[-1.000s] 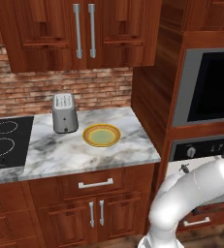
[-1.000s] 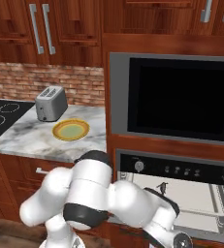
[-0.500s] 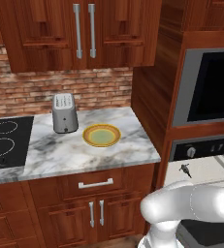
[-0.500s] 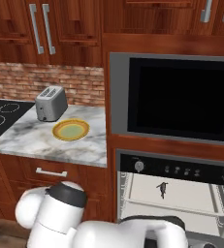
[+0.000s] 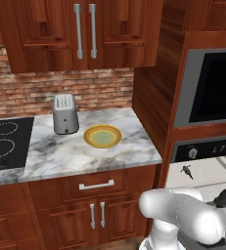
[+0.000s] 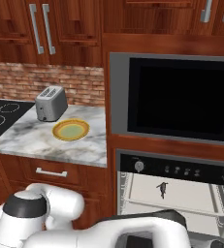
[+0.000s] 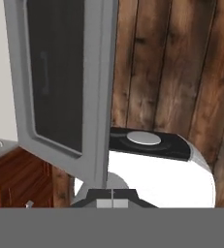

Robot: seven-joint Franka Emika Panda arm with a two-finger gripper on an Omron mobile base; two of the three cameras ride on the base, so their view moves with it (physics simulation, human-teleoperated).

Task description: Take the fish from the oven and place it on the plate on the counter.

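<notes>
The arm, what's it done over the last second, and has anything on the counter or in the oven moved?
The arm dropped low across the base views, its gripper closing empty. The fish stayed on its rack in the open oven; the plate and toaster haven't moved on the counter.

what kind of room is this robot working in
A home kitchen, rendered rather than real. Signs: a marble counter over wooden cabinets, carrying a toaster and a plate, a black cooktop beside it, and a built-in oven in the wall column.
</notes>
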